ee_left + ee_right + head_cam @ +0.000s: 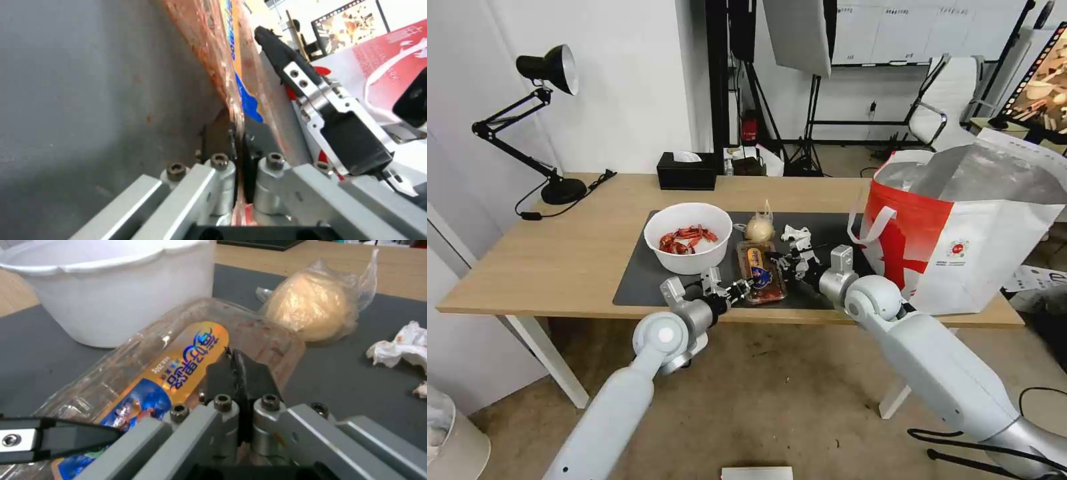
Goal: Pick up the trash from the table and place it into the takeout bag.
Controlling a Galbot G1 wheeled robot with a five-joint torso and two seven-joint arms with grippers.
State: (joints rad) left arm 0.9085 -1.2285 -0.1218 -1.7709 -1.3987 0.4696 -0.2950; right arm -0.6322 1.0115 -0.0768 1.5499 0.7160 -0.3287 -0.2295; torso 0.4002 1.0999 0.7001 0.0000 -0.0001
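At centre frame in the head view, the tray [762, 272] was held tilted over the mat [640, 280]. The left gripper [238, 156] and right gripper [238, 373] were each clamped on a tray edge. Uneven pulling could probably tear or spill it.

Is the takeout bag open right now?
Open: the takeout bag stands upright on the table, mouth gaping, foil lining showing.

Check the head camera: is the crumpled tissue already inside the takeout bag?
No, the tissue lies on the dark mat, beside the takeout bag.
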